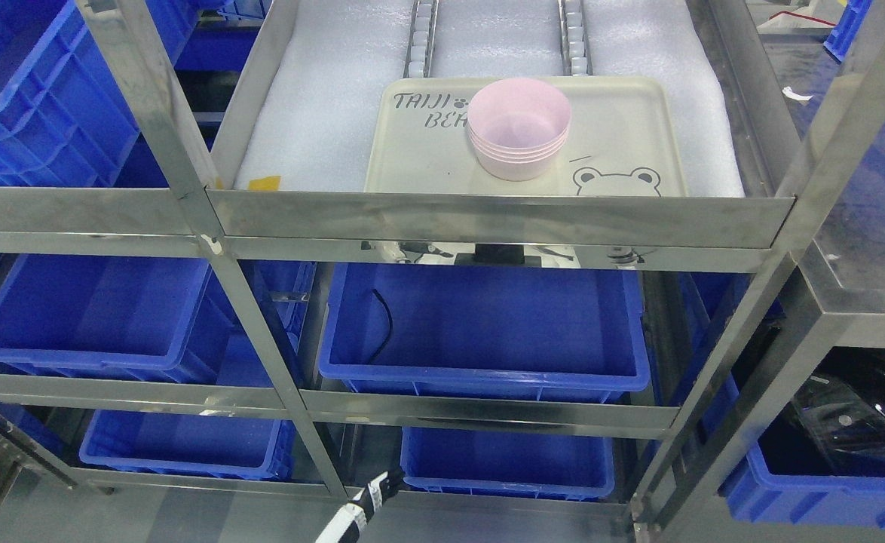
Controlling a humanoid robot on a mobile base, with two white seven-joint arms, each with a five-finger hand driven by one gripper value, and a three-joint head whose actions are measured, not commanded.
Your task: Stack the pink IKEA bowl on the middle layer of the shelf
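Observation:
A stack of several pink bowls (519, 127) stands upright on a beige tray (623, 128) printed with a bear drawing. The tray lies on white foam padding on a layer of the steel shelf (488, 215), near its front rail. In the head view a thin black-and-white banded piece (359, 501) pokes in at the bottom edge, left of the middle, and I cannot tell what it belongs to.
Blue plastic crates sit on the lower shelf layers, one (488, 332) directly beneath the tray with a black cable inside. More blue crates (88, 317) stand to the left and right. Steel uprights (156, 113) frame the shelf opening. A yellow tag (264, 182) lies on the foam.

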